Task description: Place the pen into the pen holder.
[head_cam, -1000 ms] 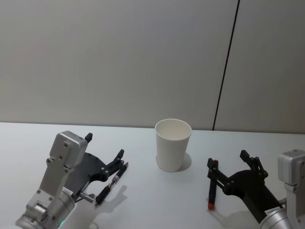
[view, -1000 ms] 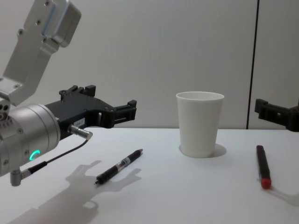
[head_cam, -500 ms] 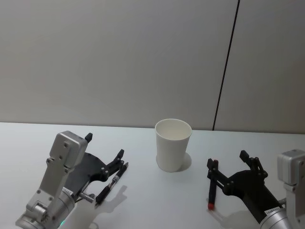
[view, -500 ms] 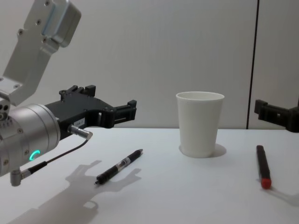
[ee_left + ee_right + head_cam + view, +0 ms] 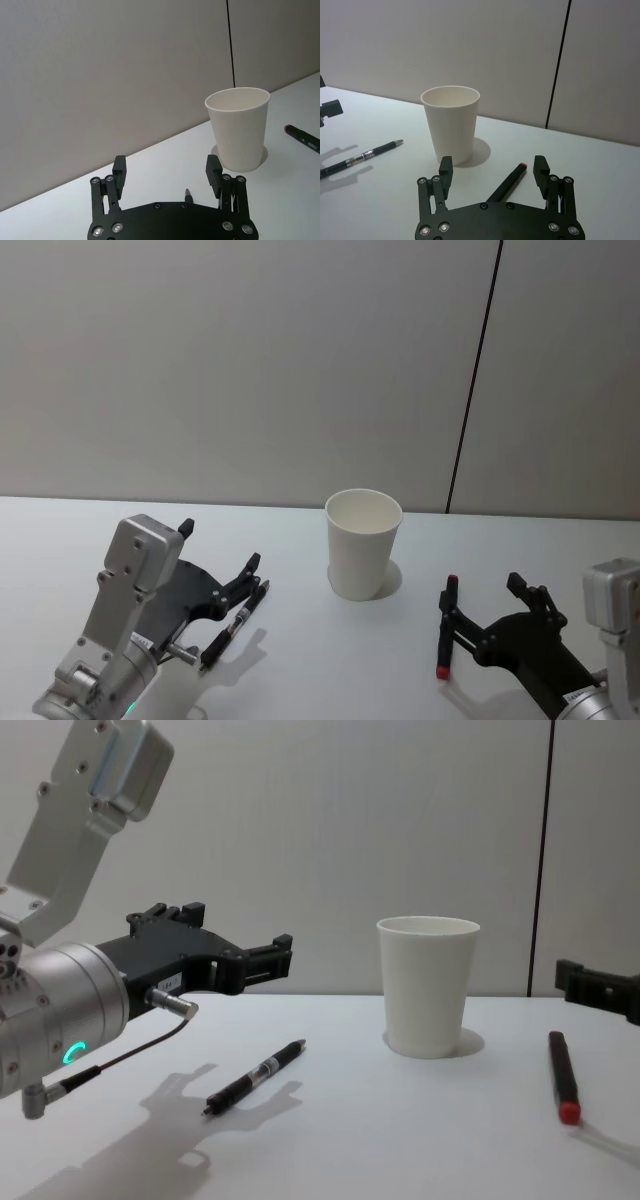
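The pen holder (image 5: pixel 363 543), a plain white paper cup, stands upright and empty at the table's middle; it also shows as the cup (image 5: pixel 427 985), (image 5: pixel 237 127), (image 5: pixel 451 122). A black pen with a clear section (image 5: pixel 235 625) (image 5: pixel 255 1077) (image 5: pixel 360 156) lies left of it, under my open left gripper (image 5: pixel 220 545) (image 5: pixel 240 930) (image 5: pixel 166 165), which hovers above it. A black pen with red ends (image 5: pixel 445 640) (image 5: pixel 563 1075) (image 5: pixel 507 182) (image 5: pixel 302 139) lies right of the cup. My right gripper (image 5: pixel 482 602) (image 5: pixel 492 162) (image 5: pixel 600 990) is open, low over this pen, holding nothing.
The white table (image 5: pixel 320 660) carries the cup and the two pens. A plain grey wall with a dark vertical seam (image 5: pixel 475 375) stands behind the table. Open tabletop lies between the two pens, in front of the cup.
My right gripper has sunk lower toward the table over the red-ended pen. The left arm, the cup and both pens have not moved.
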